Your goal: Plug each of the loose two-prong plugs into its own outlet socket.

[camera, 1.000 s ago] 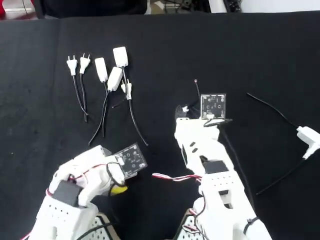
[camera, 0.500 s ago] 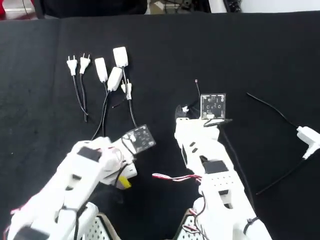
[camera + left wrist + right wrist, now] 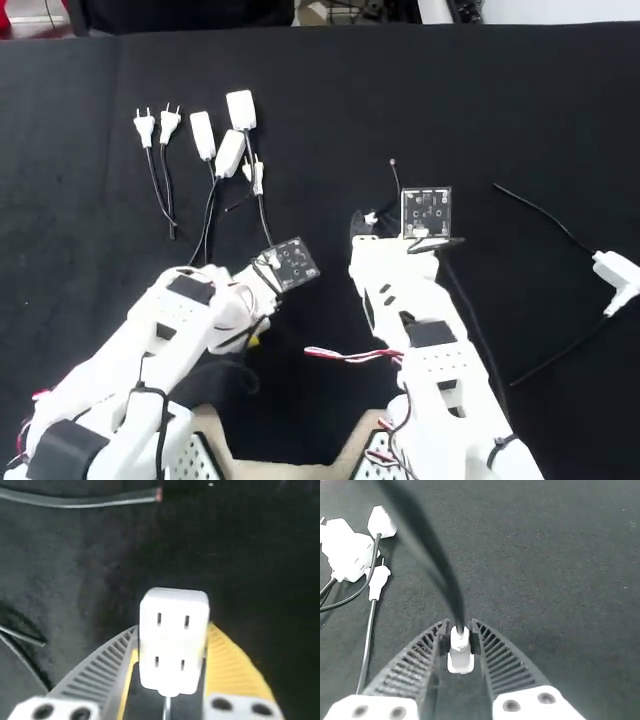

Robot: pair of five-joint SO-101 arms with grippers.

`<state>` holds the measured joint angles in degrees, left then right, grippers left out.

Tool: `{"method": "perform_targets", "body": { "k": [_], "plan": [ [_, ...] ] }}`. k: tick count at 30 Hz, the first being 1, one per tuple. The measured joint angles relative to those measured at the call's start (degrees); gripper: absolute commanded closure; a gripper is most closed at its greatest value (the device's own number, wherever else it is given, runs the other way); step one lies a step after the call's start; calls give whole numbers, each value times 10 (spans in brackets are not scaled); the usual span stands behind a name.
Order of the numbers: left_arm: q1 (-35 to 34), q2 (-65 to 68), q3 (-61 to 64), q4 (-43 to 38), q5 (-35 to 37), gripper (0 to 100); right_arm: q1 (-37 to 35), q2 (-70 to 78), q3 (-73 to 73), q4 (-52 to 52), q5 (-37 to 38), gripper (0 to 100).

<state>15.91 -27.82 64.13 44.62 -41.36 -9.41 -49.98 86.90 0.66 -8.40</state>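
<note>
The black table [image 3: 500, 100] carries the left arm [image 3: 170, 330] and the right arm [image 3: 420, 330], both rising from its near edge. The left gripper [image 3: 170, 652] is clamped on a white outlet block [image 3: 173, 630], one finger on each flat side, with the slotted face left free; the block rests on the table left of centre. It is probably light, rigid plastic with smooth sides that may slip under a push, so grip it at mid-height on the flat sides and keep all the slots uncovered. The right gripper [image 3: 459, 627] is closed on a small white plug [image 3: 460, 662] near the table's centre; its prongs cannot be made out. The plug body is probably light and stiff. Its black cable [image 3: 420, 545] is flexible and may twist the plug during insertion, so take hold on the body, not on the cable. The loose plugs [image 3: 202, 137] lie grouped toward the far-left corner, their cables trailing toward the near edge. A white fitting [image 3: 617, 272] with its own cable lies at the right edge. Compared with one second ago, the left arm has stretched out from the near edge toward the group of loose plugs. The right arm and everything lying on the table are unchanged.
</note>
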Motion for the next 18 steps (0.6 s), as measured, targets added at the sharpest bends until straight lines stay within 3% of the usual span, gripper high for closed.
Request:
{"method": "perform_targets", "body": {
  "k": [9,18],
  "plan": [
    [-21,2,-186,215,-33,898,0,0,0,23,0,986],
    [-34,87,-205,104,-53,876,0,0,0,23,0,986]
  ]
}}
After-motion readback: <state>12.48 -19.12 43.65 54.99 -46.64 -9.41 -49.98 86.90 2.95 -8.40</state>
